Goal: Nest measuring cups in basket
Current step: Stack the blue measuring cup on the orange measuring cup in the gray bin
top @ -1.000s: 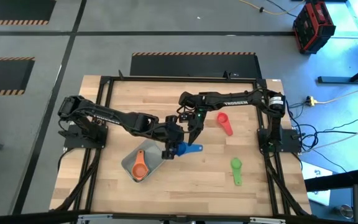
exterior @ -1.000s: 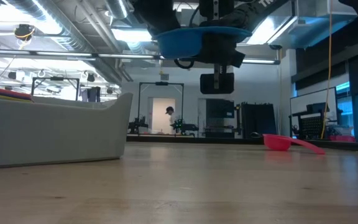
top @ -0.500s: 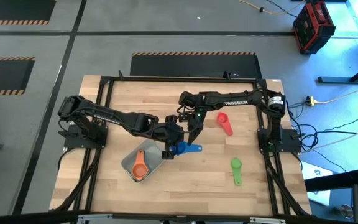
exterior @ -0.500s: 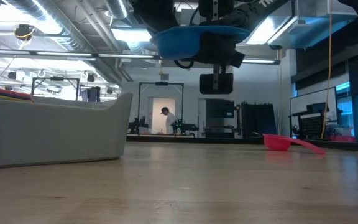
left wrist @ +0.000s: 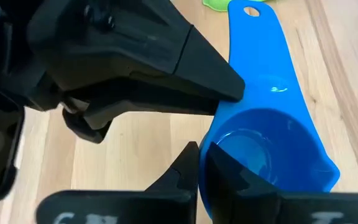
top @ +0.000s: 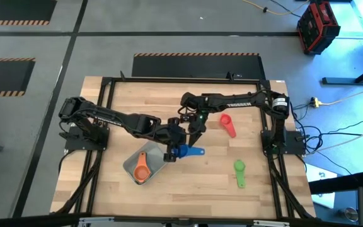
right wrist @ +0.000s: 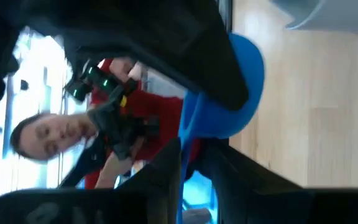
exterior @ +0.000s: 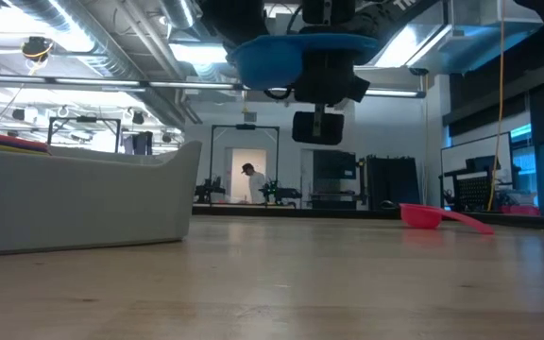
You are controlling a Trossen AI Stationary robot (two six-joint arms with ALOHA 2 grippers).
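Note:
A blue measuring cup hangs above the table just right of the basket, with my left gripper shut on it. Its handle points toward the table's right edge. My right gripper comes in from the far right. It is open, and a blue edge of the cup lies between its fingers. An orange cup lies in the basket. A pink-red cup and a green cup lie on the table. My left gripper pinches the blue cup's bowl wall on its flank, to one side of the handle's line, one finger inside the bowl and one outside. The fingers slant down from the table's left. The cup is lifted clear, about level, mouth up. My right gripper: whether its fingers touch the cup cannot be told.
The basket stands near the table's front, left of centre. A black frame runs round the tabletop. A person shows in the room behind the table in the right wrist view.
My right gripper has turned a little beside the blue cup, and in the high view its fingers reach less far over the cup. The cup stays where it was, held up above the table by my left gripper.

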